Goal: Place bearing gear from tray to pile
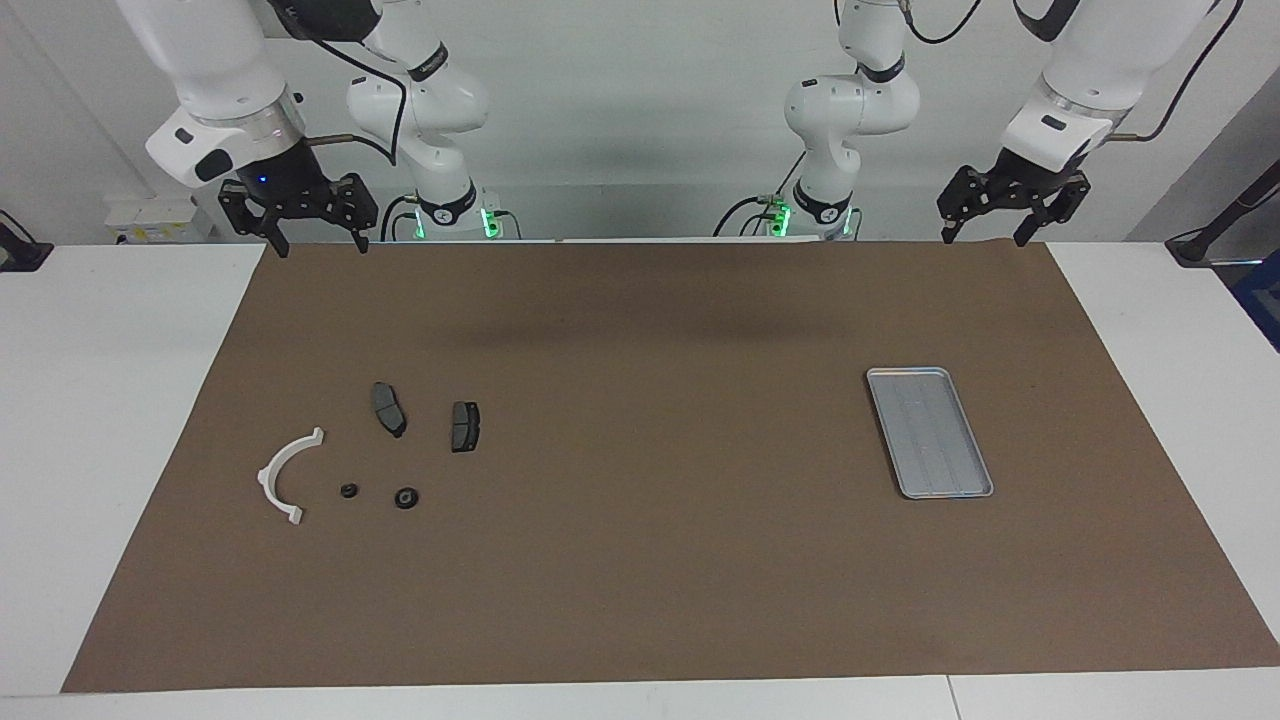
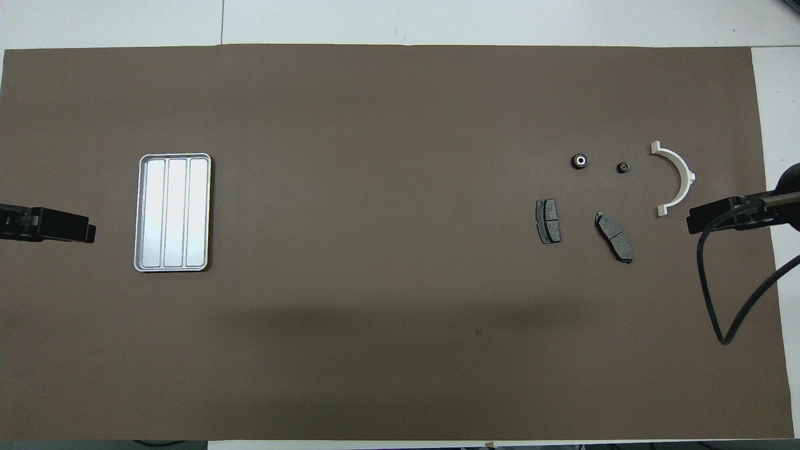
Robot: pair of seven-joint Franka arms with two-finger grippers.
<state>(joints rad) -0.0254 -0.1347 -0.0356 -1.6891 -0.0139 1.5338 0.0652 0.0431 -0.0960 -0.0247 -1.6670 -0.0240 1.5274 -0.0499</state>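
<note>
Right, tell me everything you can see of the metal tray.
The tray is a flat, silver-grey metal rectangle with rounded corners and a low raised rim. Two straight ridges run along its length and split the floor into three long strips. It looks bare: nothing lies in it. It rests flat on the brown mat toward the left arm's end of the table, its long sides running away from the robots. Nothing touches it except the mat.

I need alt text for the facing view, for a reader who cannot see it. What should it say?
An empty silver tray lies on a brown mat toward the left arm's end; toward the right arm's end lie a white curved bracket, two dark pads and two small black round parts. The left gripper and right gripper hang open above the mat's edge nearest the robots.
</note>
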